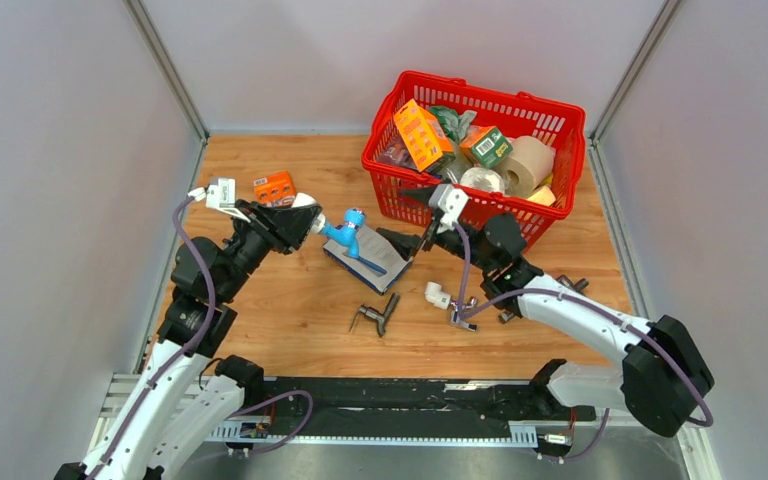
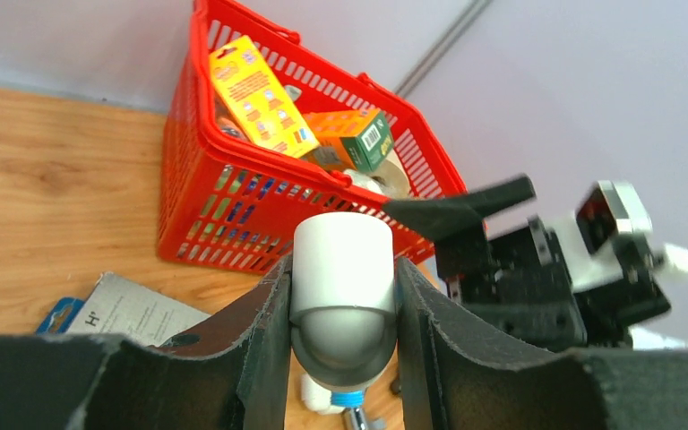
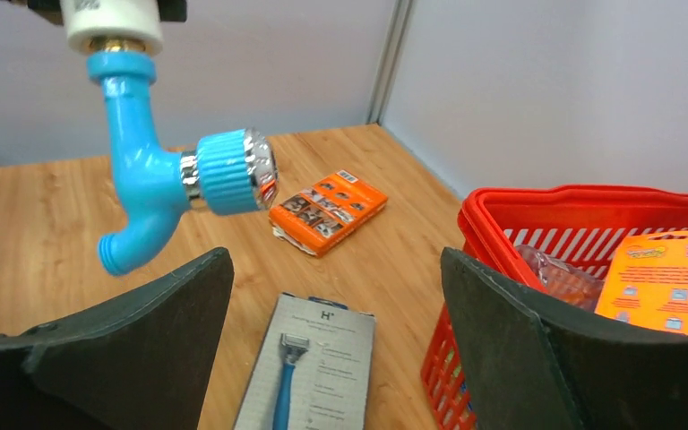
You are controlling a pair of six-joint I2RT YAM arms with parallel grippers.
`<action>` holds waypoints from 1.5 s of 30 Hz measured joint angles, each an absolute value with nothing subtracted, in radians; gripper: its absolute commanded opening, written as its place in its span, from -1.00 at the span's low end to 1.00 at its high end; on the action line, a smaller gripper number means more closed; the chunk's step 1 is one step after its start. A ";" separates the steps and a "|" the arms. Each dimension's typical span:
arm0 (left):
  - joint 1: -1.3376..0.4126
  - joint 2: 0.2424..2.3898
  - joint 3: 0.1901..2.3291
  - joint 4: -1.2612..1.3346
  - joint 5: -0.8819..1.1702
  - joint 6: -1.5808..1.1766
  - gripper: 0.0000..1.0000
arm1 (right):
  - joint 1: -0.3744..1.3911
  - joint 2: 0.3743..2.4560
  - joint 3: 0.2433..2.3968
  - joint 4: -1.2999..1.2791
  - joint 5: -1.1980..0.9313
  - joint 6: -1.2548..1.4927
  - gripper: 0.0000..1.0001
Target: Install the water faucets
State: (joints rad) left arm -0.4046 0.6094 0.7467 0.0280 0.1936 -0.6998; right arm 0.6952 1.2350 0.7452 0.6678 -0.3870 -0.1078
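Left of centre in the top view, the blue faucet (image 1: 345, 232), judged light, stiff and slick plastic, is clamped by its white fitting (image 2: 342, 260) in the left gripper (image 2: 342, 305), its blue body (image 3: 148, 179) left free for the wide-spread right gripper (image 3: 333, 269).

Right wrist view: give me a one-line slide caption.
The light-blue faucet, held by its white fitting, hangs before the open right claw; razor pack below.

Light-blue faucet (image 3: 143, 179) with white end fitting (image 3: 112, 22) and chrome ring (image 3: 260, 166), red lattice-walled basket (image 1: 560, 120), orange box (image 1: 273, 187) at upper left, grey card (image 3: 309, 358) with blue razor (image 3: 284, 394), brown wood-grain table (image 1: 290, 330), pale grey walls (image 1: 50, 200), dark grey metal tap (image 1: 378, 315)
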 measured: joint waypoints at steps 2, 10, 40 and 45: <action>-0.405 0.610 0.747 0.011 0.145 -0.741 -1.00 | 0.729 1.211 0.704 0.678 -0.339 -0.187 0.85; -0.405 0.638 0.747 -0.013 0.034 -0.864 -1.00 | 0.987 1.186 0.602 0.823 -0.181 -0.514 0.94; -0.405 0.718 0.752 0.070 0.242 -0.928 -1.00 | 1.049 1.517 0.690 1.069 -0.021 -0.693 -0.60; -0.405 0.734 0.788 0.097 0.331 -0.837 -1.00 | 0.940 1.451 0.706 0.999 -0.313 -0.407 -0.76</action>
State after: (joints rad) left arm -0.4046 0.7338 0.7879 0.0975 0.3313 -0.8368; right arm 0.9398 1.4506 0.7055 0.9993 -0.3130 -0.4072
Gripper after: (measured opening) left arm 0.468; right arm 0.409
